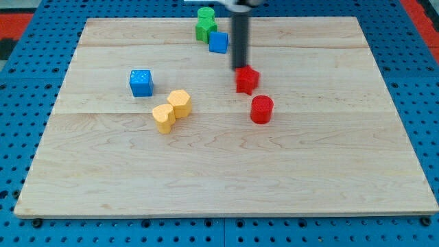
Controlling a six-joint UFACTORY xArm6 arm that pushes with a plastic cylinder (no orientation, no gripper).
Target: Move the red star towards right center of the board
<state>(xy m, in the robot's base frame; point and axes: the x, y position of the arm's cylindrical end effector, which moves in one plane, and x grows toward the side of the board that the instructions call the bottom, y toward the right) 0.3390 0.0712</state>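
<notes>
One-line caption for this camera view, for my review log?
Dark rod's tip touches the red star block from the view's top-left, red cylinder block just below, on the wooden board.

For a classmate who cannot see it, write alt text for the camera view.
My tip touches the top edge of the red star, with a red cylinder just below. Blue, green and yellow blocks lie left on the wooden board.
</notes>
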